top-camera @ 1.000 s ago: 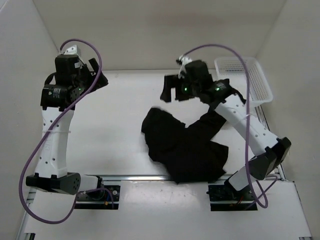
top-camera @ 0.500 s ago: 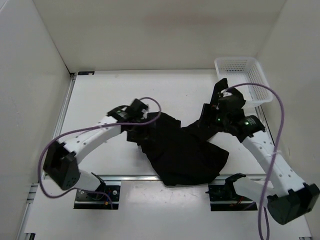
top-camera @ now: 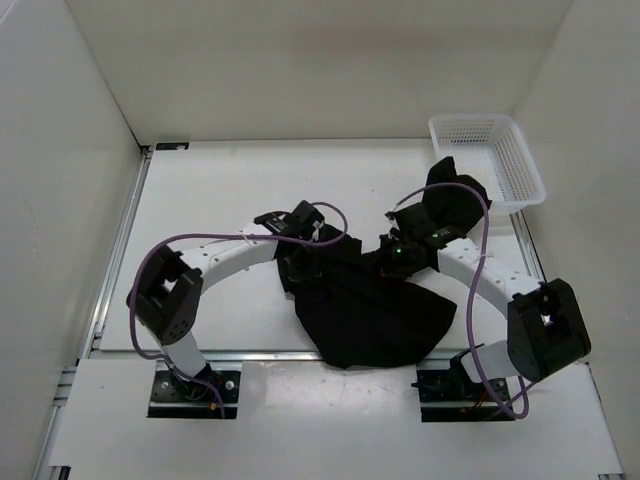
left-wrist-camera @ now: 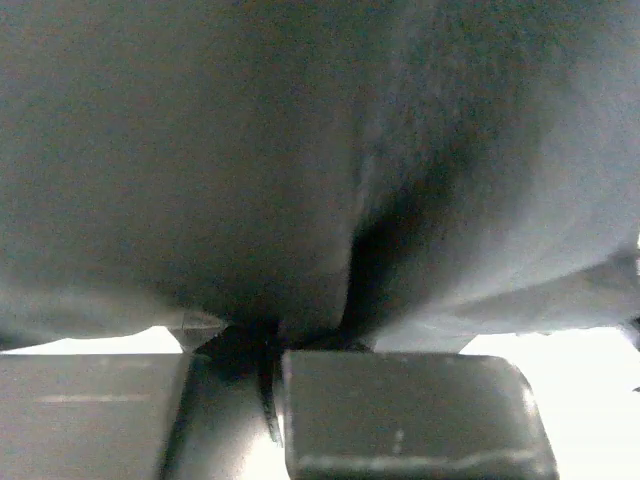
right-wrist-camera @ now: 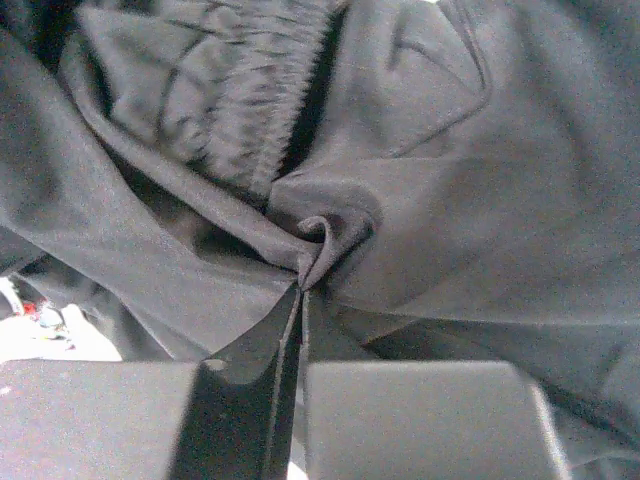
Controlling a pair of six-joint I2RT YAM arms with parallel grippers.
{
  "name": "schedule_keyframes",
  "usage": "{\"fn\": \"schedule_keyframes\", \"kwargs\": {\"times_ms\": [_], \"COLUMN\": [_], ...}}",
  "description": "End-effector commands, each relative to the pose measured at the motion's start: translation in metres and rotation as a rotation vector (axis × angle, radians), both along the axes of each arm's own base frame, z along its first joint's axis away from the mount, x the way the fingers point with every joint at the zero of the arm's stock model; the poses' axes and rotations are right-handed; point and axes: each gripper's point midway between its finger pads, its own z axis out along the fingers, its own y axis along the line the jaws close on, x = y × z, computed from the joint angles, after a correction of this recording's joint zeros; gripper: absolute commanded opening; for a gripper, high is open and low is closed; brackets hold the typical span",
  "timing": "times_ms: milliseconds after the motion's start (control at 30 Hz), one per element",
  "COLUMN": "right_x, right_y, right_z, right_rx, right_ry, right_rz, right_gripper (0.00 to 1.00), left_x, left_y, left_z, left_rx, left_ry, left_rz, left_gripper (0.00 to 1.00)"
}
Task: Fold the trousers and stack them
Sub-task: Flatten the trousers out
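Right wrist view: the right gripper (right-wrist-camera: 300, 288) is pinched narrow on a puckered fold of the trousers (right-wrist-camera: 430, 200). The left gripper (left-wrist-camera: 275, 350) is likewise closed on black cloth. From above, both grips sit on the heap's far edge. Its bulk spreads toward 6 o'clock, and one leg trails toward 1 o'clock, near the white mesh basket (top-camera: 520, 165).

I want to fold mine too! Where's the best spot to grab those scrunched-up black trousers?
Probably the gathered waistband, coming down from above. The trousers lie in a crumpled heap, and that ribbed, thicker edge stands up in ridges that look easy to pinch. The right gripper is shut on a fold just beside it.
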Motion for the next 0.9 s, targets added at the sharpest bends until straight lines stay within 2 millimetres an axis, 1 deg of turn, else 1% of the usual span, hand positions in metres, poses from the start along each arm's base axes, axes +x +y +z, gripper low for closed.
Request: {"fn": "schedule_keyframes", "kwargs": {"times_ms": [0,33,67,100,133,167,200,233,267,300,333,367,400,433,467,533,567,600,633,667,700,733,767,800,833,867], "right_x": [0.030,0.040,0.046,0.054,0.074,0.081,0.092,0.105,0.128,0.135,0.144,0.152,0.158,0.159,0.156,0.150,0.147,0.140,0.141,0.137,0.129,0.134,0.121,0.121,0.124,0.112], "right_y": [0.019,0.016,0.018,0.017,0.026,0.029,0.034,0.042,0.052,0.061,0.065,0.069,0.073,0.074,0.073,0.076,0.074,0.079,0.076,0.078,0.075,0.067,0.049,0.039,0.017,-0.002], "right_z": [0.041,0.048,0.059,0.071,0.098,0.111,0.128,0.134,0.194,0.204,0.229,0.291,0.310,0.331,0.372,0.395,0.405,0.406,0.406,0.399,0.366,0.353,0.352,0.278,0.255,0.240], "right_rx": [0.086,0.084,0.092,0.097,0.117,0.109,0.114,0.118,0.166,0.166,0.187,0.245,0.270,0.294,0.341,0.393,0.406,0.423,0.421,0.414,0.376,0.346,0.344,0.272,0.264,0.253], "right_ry": [-0.125,-0.153,-0.187,-0.216,-0.274,-0.293,-0.322,-0.319,-0.449,-0.444,-0.490,-0.621,-0.659,-0.695,-0.781,-0.820,-0.846,-0.848,-0.858,-0.853,-0.797,-0.802,-0.814,-0.677,-0.631,-0.616], "right_rz": [0.007,-0.005,0.007,0.004,0.014,0.033,0.044,0.060,0.069,0.080,0.079,0.076,0.067,0.061,0.053,0.066,0.066,0.090,0.066,0.064,0.055,0.000,-0.042,-0.076,-0.156,-0.195], "right_gripper": [0.00,0.00,0.00,0.00,0.00,0.00,0.00,0.00,0.00,0.00,0.00,0.00,0.00,0.00,0.00,0.00,0.00,0.00,0.00,0.00,0.00,0.00,0.00,0.00,0.32,0.65], "left_x": [0.041,0.050,0.059,0.067,0.090,0.092,0.101,0.110,0.121,0.131,0.135,0.134,0.130,0.120,0.115,0.100,0.090,0.087,0.081,0.078,0.081,0.075,0.073,0.076,0.073,0.070], "left_y": [0.025,0.033,0.042,0.050,0.061,0.071,0.077,0.085,0.099,0.105,0.112,0.129,0.137,0.145,0.156,0.164,0.161,0.156,0.151,0.147,0.135,0.130,0.125,0.113,0.104,0.096], "left_z": [0.064,0.080,0.095,0.115,0.149,0.166,0.184,0.206,0.261,0.281,0.307,0.379,0.401,0.434,0.452,0.482,0.496,0.499,0.501,0.499,0.485,0.479,0.470,0.442,0.426,0.410], "left_rx": [-0.119,-0.130,-0.141,-0.158,-0.177,-0.167,-0.165,-0.162,-0.180,-0.174,-0.182,-0.235,-0.255,-0.303,-0.353,-0.398,-0.434,-0.463,-0.485,-0.503,-0.524,-0.526,-0.519,-0.507,-0.505,-0.499], "left_ry": [-0.165,-0.210,-0.245,-0.295,-0.384,-0.398,-0.426,-0.469,-0.570,-0.610,-0.660,-0.830,-0.875,-0.978,-1.021,-1.109,-1.138,-1.136,-1.133,-1.123,-1.070,-1.055,-1.033,-0.956,-0.914,-0.875], "left_rz": [0.086,0.103,0.119,0.130,0.144,0.151,0.156,0.167,0.181,0.191,0.199,0.237,0.248,0.268,0.293,0.303,0.284,0.265,0.234,0.207,0.162,0.135,0.116,0.070,0.032,-0.005], "left_gripper": [0.11,0.11,0.11,0.11,0.11,0.11,0.11,0.11,0.11,0.11,0.11,0.11,0.11,0.11,0.11,0.11,0.11,0.11,0.11,0.11,0.11,0.11,0.13,0.24,0.46,0.75]}}
